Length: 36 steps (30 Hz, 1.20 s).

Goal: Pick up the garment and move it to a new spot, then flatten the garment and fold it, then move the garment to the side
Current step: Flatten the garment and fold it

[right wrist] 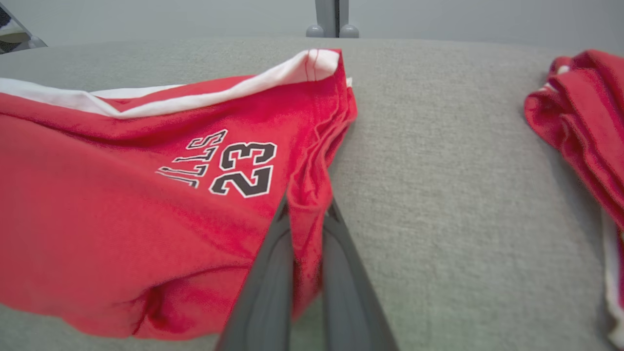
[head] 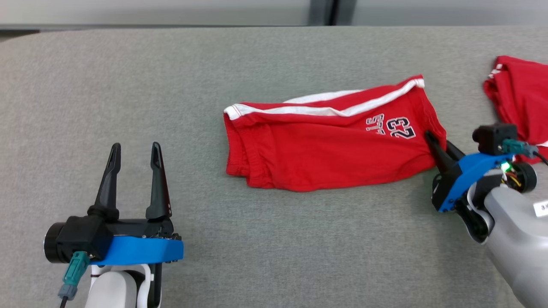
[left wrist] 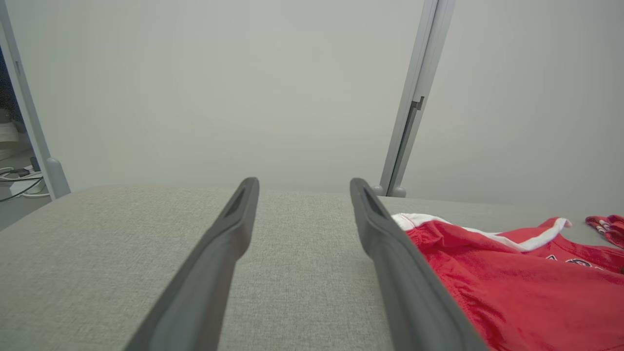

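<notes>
While low, right gripper (head: 437, 144) on garment (head: 325, 147)

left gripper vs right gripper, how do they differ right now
The left gripper is open and empty; the right gripper is shut on the red shorts. The left gripper sits apart from the shorts; the right gripper touches them. Both have dark fingers.

The garment (head: 325, 145), a pair of red shorts with a white band along the far edge and a black-and-white 23 print, lies folded and mostly flat on the grey bench (head: 128, 85), right of centre, its right edge bunched into a raised ridge.
</notes>
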Motion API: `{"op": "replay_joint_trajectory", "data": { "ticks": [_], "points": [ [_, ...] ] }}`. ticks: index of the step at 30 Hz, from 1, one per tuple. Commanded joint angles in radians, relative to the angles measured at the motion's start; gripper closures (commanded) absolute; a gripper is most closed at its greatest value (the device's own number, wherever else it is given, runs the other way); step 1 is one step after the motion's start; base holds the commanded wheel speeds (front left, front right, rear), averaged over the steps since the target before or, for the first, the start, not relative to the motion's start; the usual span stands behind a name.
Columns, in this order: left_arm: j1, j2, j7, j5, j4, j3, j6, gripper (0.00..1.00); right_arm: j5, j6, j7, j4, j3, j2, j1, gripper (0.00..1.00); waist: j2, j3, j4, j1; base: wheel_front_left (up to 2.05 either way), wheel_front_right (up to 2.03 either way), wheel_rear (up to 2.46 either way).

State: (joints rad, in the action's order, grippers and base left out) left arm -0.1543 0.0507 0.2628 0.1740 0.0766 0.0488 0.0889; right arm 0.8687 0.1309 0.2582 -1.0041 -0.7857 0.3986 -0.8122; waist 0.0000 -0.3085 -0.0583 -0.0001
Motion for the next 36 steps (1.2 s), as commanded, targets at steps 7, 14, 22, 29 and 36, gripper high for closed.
{"op": "replay_joint_trajectory", "data": {
  "ticks": [7,14,22,29,36],
  "points": [
    [0.026,0.000,0.002,-0.014,-0.004,-0.019,0.012,0.00,-0.015,0.000,0.007,0.076,0.132,0.054,0.114,1.00,0.0000,0.046,0.050,0.0001,0.00,0.00,0.00],
    [0.036,0.000,0.002,-0.012,-0.008,-0.005,0.013,0.00,-0.077,0.000,0.007,0.073,0.240,0.066,0.157,1.00,0.0000,0.055,0.044,0.0001,0.00,0.00,0.00],
    [0.046,0.000,0.002,-0.010,0.000,-0.005,0.015,0.00,-0.133,0.000,0.007,0.113,0.311,0.033,0.170,1.00,0.0000,0.069,0.037,0.0001,0.00,0.00,0.00],
    [0.053,0.000,0.002,-0.010,0.003,-0.009,0.011,0.00,-0.194,0.000,0.007,0.208,0.352,-0.012,0.159,1.00,0.0000,0.089,0.030,0.0001,0.00,0.00,0.00],
    [0.057,-0.001,0.002,-0.004,0.007,-0.001,0.015,0.00,-0.241,0.000,0.006,0.278,0.337,-0.087,0.117,1.00,0.0000,0.098,0.014,0.0001,0.00,0.00,0.00]
  ]
}}
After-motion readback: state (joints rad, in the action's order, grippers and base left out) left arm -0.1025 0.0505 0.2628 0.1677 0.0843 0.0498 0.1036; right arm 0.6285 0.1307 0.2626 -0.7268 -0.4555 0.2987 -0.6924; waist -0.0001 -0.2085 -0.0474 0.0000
